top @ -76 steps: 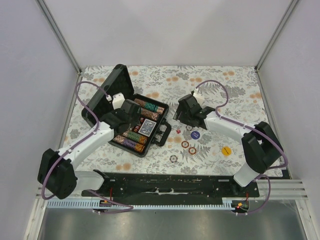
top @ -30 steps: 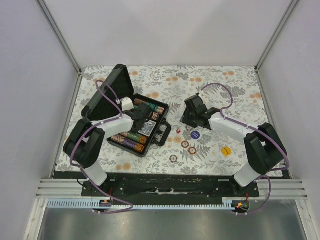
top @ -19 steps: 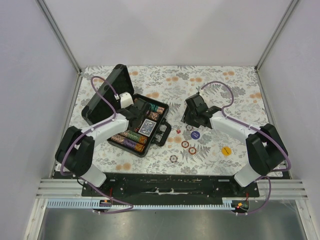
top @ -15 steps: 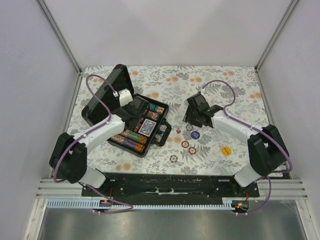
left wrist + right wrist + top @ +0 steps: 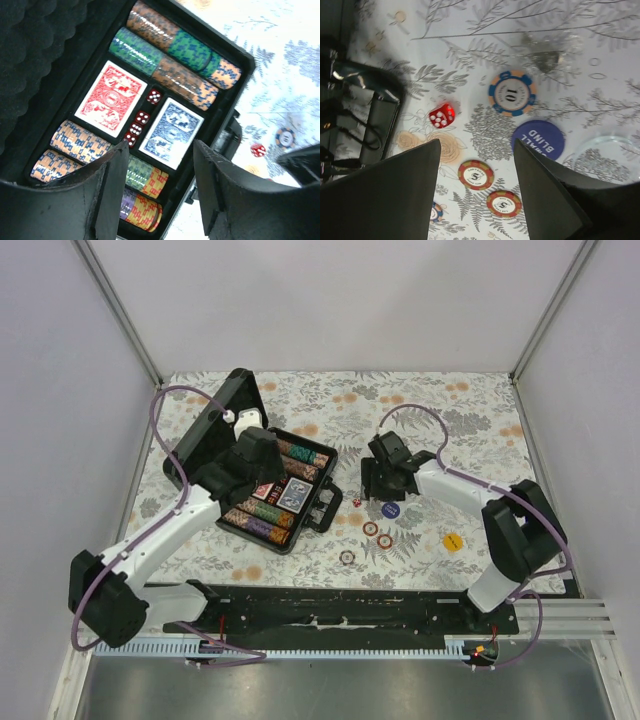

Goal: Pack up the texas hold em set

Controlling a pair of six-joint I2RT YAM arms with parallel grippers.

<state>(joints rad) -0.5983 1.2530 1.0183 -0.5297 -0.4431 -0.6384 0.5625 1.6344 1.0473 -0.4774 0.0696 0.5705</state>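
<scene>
left pincer (image 5: 161, 150) spread wide, empty, over the open black briefcase (image 5: 70, 85). just ahead of its tips lie the red deck (image 5: 111, 97), blue deck (image 5: 171, 131) and a column of dice (image 5: 142, 118), with chip rows (image 5: 170, 55) beyond. right pincer (image 5: 477, 147) released, with a loose red die (image 5: 442, 115), 10 chip (image 5: 512, 93) and small blind button (image 5: 538, 140) just ahead on the table.

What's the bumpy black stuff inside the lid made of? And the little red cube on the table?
The lid lining looks like soft black foam: matte, with egg-crate bumps. The red die is probably glossy, slightly see-through plastic; it glints, with white dots.
</scene>
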